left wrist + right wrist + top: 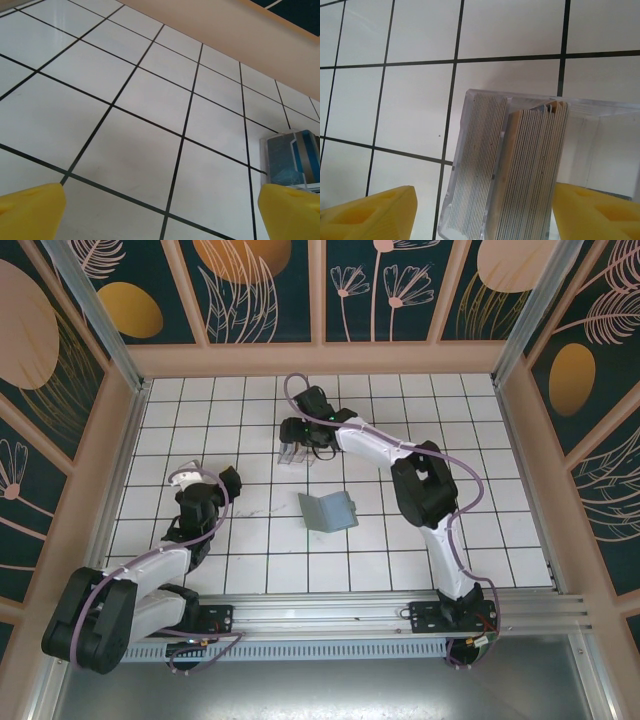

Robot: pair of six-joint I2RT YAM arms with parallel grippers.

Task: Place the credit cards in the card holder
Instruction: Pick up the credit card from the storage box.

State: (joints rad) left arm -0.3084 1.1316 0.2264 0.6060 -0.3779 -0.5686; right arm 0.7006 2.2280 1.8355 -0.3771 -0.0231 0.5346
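Overhead, the right gripper reaches to the far middle of the white tiled table and hangs directly above a clear plastic box. The card holder, sage-green and unfolded into two panels, lies on the tiles nearer the arm bases. It is well apart from that gripper and free of both arms. The left gripper sits off to the left of the card holder, also apart from it, with bare tiles between them.

From the right wrist, the right gripper has its yellow fingertips spread wide, one at each lower corner of the view. The clear plastic box sits between and beyond them. Whether either fingertip touches its wall cannot be told. The credit cards stand on edge inside the box in two close packs. Their pale edges face the camera, so their colours cannot be read here.

From the left wrist, the left gripper is likewise spread, its yellow fingertips far apart with nothing but tile between them. The clear plastic box shows at the right edge of this view, beyond the right-hand fingertip. A blue-and-white card faces out through its wall.
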